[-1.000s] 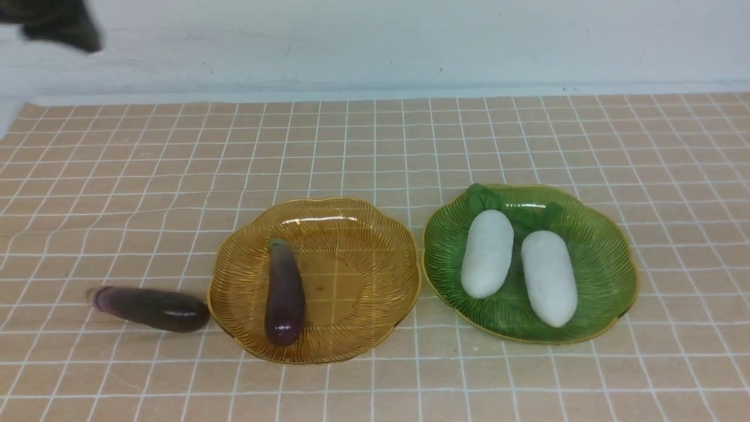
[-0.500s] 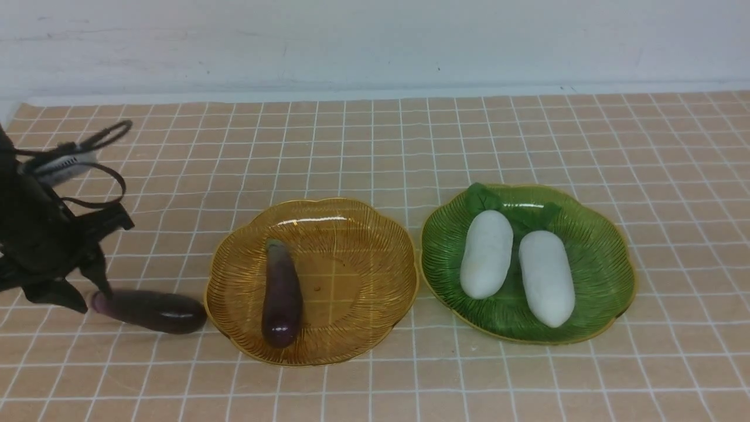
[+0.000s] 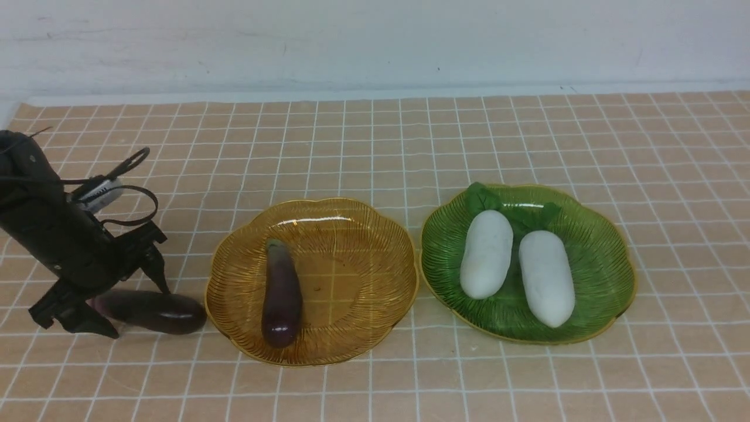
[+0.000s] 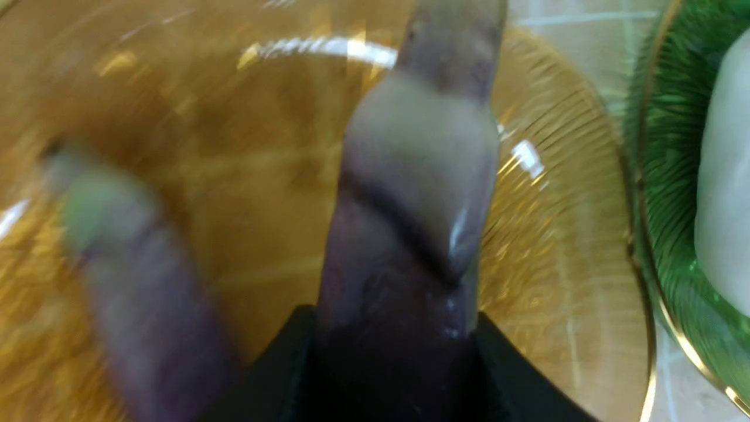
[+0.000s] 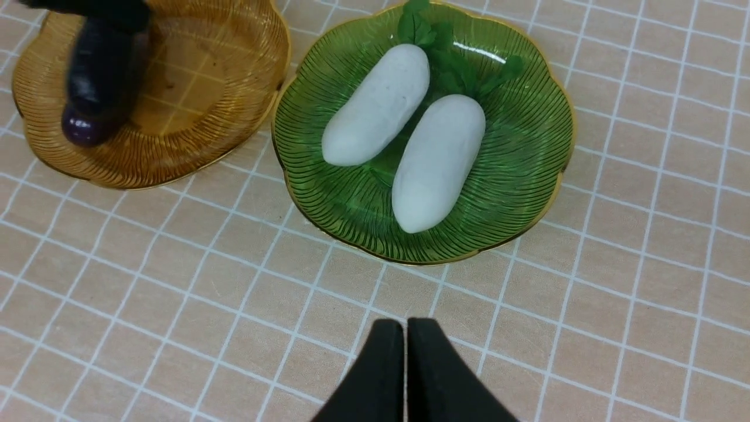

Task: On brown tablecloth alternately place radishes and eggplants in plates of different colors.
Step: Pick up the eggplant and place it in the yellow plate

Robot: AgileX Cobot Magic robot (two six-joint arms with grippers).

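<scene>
Above the brown tablecloth (image 3: 375, 146) one eggplant (image 3: 158, 313) is held over the amber plate (image 3: 363, 328). My left gripper (image 3: 136, 310) is closed on it, with one finger on each side. The left wrist view shows this eggplant (image 4: 410, 205) between the black fingers (image 4: 281, 369), blurred. A second eggplant (image 3: 282, 293) lies in the amber plate. Two white radishes (image 3: 486, 255) (image 3: 548, 278) lie side by side in the green plate (image 3: 603, 264). My right gripper (image 5: 405, 328) is shut and empty above bare cloth, on the near side of the green plate (image 5: 527, 176).
A pale wall runs along the table's far edge (image 3: 375, 97). The two plates almost touch. Cables (image 3: 129, 199) loop off the left wrist.
My left arm has come down from the upper left to the eggplant on the cloth and has now carried it over the amber plate. The other eggplant, radishes and plates have not moved.
</scene>
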